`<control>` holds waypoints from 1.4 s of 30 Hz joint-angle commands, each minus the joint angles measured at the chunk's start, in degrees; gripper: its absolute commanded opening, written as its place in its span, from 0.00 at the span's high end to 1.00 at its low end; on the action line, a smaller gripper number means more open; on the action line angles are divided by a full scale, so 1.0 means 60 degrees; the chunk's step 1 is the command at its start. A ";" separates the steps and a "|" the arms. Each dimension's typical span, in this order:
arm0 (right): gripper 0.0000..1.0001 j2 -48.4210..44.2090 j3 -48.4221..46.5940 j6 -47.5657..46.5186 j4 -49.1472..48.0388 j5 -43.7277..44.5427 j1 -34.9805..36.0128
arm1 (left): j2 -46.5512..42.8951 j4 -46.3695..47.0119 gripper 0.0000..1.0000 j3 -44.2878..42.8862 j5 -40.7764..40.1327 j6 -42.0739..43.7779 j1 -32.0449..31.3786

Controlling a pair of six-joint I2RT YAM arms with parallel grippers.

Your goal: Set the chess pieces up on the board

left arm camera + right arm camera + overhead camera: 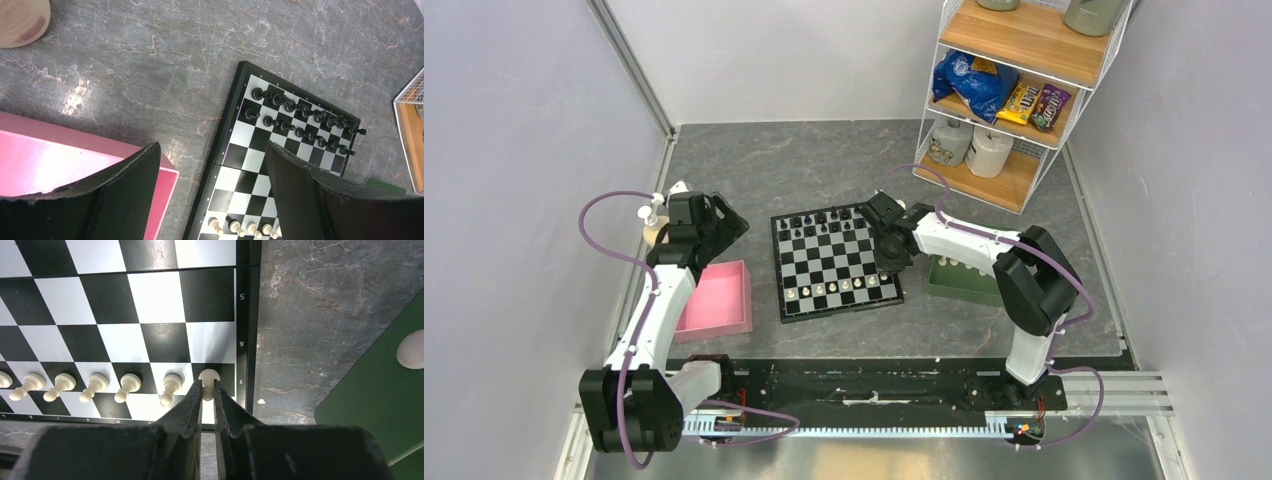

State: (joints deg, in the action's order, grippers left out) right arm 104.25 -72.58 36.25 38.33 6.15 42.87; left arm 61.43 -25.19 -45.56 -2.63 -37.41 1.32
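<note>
The board (829,262) lies mid-table. Black pieces (822,222) fill its two far rows; they also show in the left wrist view (300,117). White pawns (95,385) line the second near row. My right gripper (207,384) is shut on a white pawn (208,375) at the right-end square of that row, marked 7; I cannot tell whether it touches the board. In the top view the right gripper (892,262) is over the board's right edge. My left gripper (212,146) is open and empty, hovering above the bare table behind the pink tray (60,155), left of the board.
A green tray (964,280) right of the board holds more white pieces (411,349). The pink tray (717,298) sits left of the board. A pump bottle (656,215) stands behind the left arm. A wire shelf (1009,80) with snacks stands at the back right.
</note>
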 commanded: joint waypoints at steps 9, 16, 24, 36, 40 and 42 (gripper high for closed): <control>0.83 -0.0079 -0.0164 -0.0036 0.0112 0.0240 0.0009 | -0.0069 0.0126 0.16 -0.0038 -0.0021 0.0170 0.0035; 0.84 -0.0126 -0.0212 -0.0088 0.0276 0.0182 0.0017 | -0.0064 0.0154 0.16 -0.0025 0.0014 0.0159 0.0032; 0.84 -0.0143 -0.0260 -0.0133 0.0343 0.0154 0.0018 | -0.0070 0.0155 0.16 -0.0052 0.0012 0.0141 0.0030; 0.82 -0.0018 -0.0346 -0.0282 0.0422 0.0006 0.0018 | -0.0049 0.0184 0.16 -0.0042 0.0040 0.0112 0.0043; 0.78 0.0044 -0.0383 -0.0320 0.0439 -0.0022 0.0018 | -0.0056 0.0181 0.16 -0.0033 0.0051 0.0119 0.0034; 0.75 0.0078 -0.0425 -0.0302 0.0438 -0.0045 0.0018 | -0.0071 0.0171 0.16 -0.0038 0.0036 0.0126 0.0029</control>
State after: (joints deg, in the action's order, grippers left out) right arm 104.31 -72.90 34.89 40.10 5.89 42.87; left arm 61.43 -25.19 -45.56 -2.74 -37.41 1.32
